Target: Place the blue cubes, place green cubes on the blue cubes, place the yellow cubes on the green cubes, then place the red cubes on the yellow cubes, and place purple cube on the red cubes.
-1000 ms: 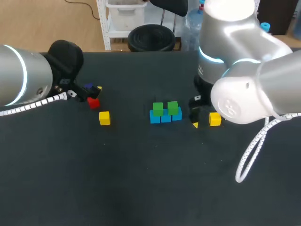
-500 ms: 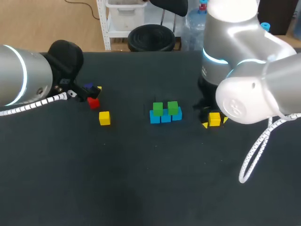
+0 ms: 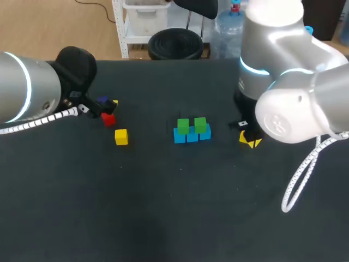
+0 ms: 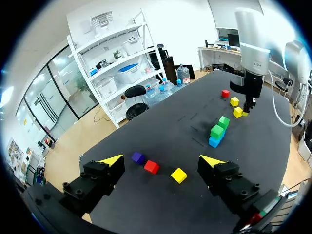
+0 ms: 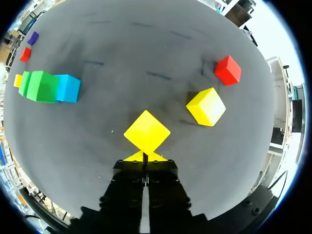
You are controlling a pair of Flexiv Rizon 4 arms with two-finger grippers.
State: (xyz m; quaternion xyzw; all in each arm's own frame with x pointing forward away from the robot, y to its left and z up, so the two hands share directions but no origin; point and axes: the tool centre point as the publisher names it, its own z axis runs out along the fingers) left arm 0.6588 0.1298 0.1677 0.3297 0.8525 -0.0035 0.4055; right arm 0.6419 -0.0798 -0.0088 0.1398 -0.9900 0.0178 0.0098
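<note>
Right wrist view: yellow cube looks light, rigid and smooth; best gripped across two opposite flat faces. Right pincer is closed and empty, left pincer is open.

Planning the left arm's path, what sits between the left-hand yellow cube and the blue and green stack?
Nothing: the head view shows bare table between the yellow cube and the stack, and the left wrist view agrees.

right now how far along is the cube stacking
Early. Done: blue cubes in a row, two green cubes on top. In hand: right gripper is at a yellow cube. Left: other yellow cubes, red cubes and purple cube lie loose.
</note>
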